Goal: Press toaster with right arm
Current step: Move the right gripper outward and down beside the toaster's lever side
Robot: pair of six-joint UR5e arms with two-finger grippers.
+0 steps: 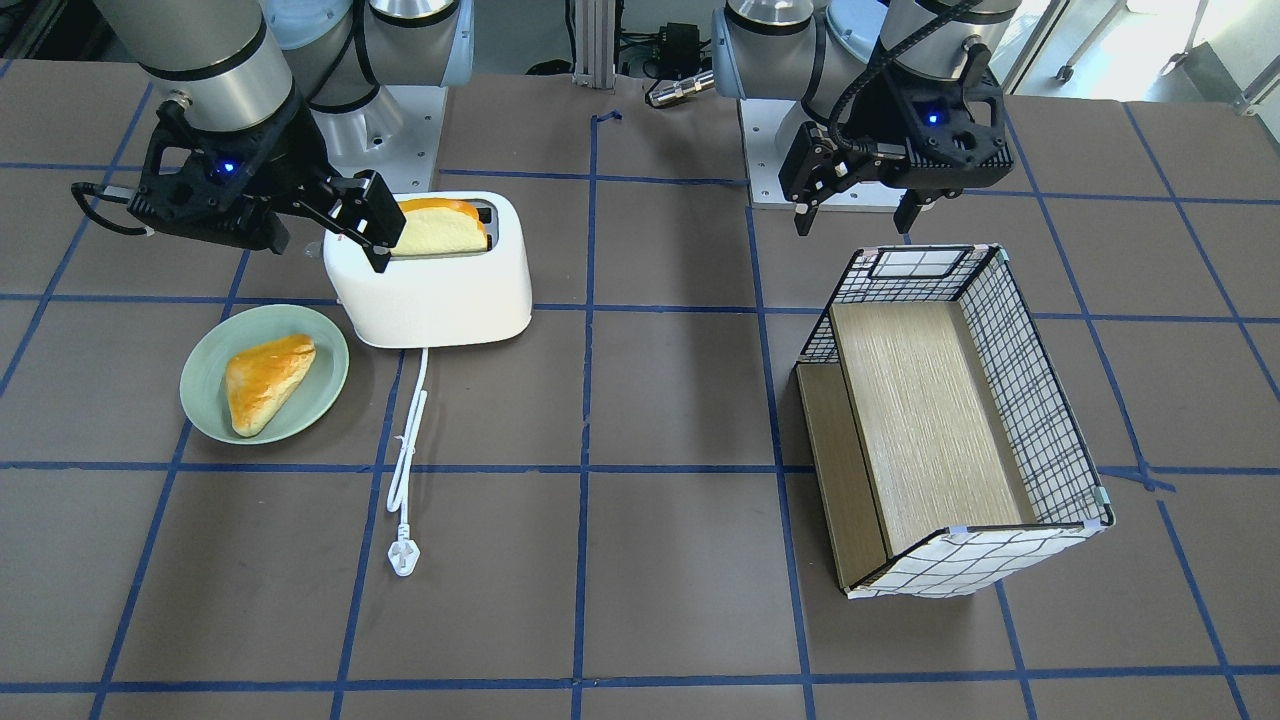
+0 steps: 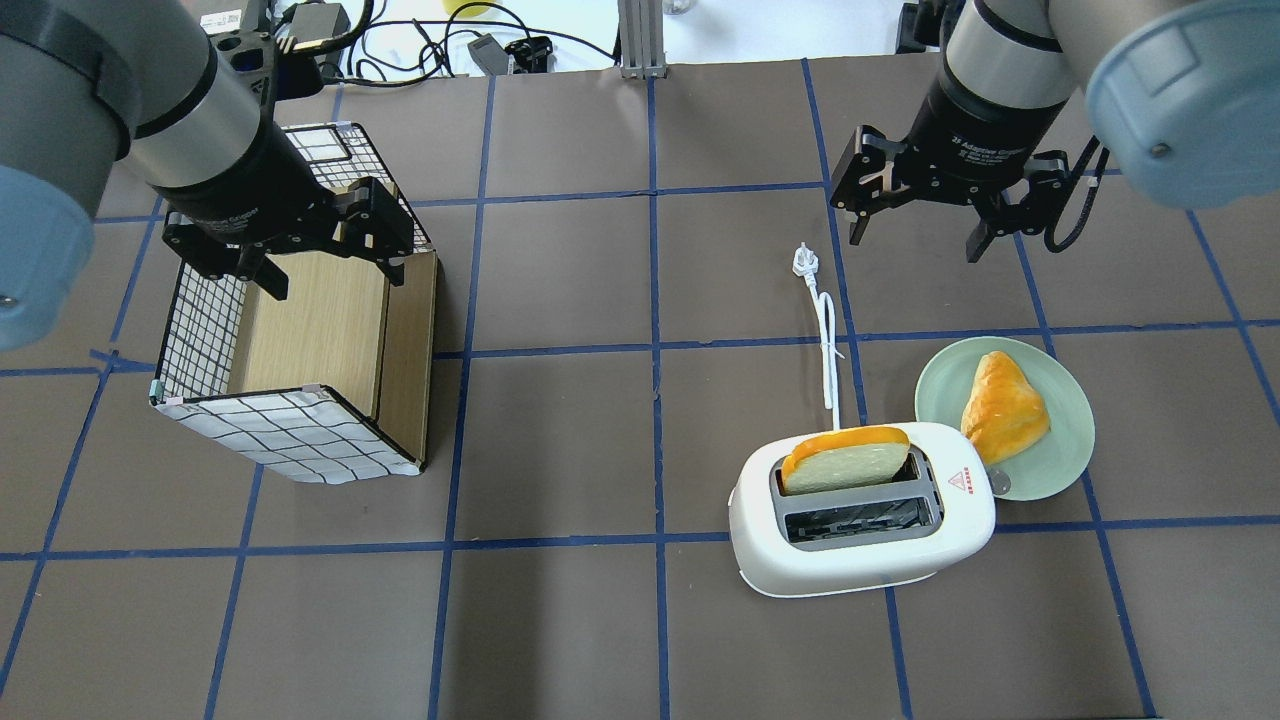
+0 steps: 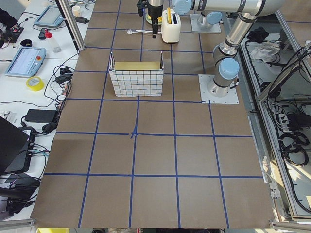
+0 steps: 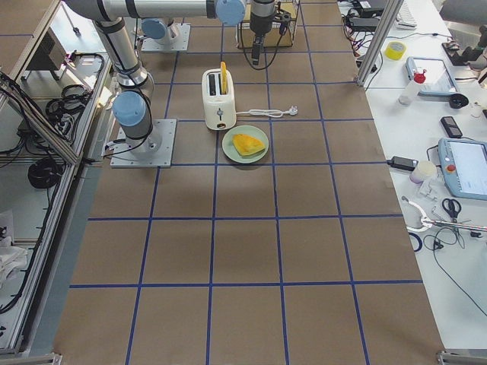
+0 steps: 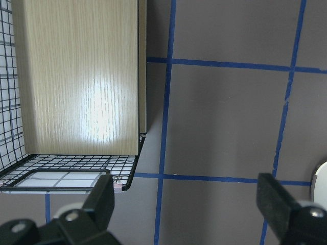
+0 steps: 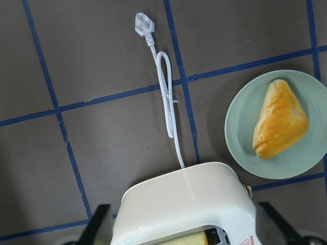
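Overhead exterior: right gripper hangs above the toaster's cord side, jaws apart

A brown table (image 2: 600,620) crossed by blue tape lines carries everything. Well off to the toaster's left-arm side, a grid-patterned basket (image 2: 290,440) with a wooden panel stands upright. The left gripper (image 2: 335,280) hovers over it with its jaws spread and empty. The right gripper (image 2: 915,245), lettered "Adaptive Gripper", is in the air over the toaster's cord side, jaws wide and holding nothing, clear of the toaster. The toaster (image 2: 860,560) stands upright on the robot's right half of the table. A green plate (image 2: 1060,470) sits just beside it with a golden pastry (image 2: 1003,405) on it. A bread slice (image 2: 845,462) stands in the toaster's slot on the cord side. The white cord (image 2: 828,350) runs away from the toaster to its plug (image 2: 805,262). A red triangle sticker (image 2: 961,481) sits on the toaster's top, its print too small to read.
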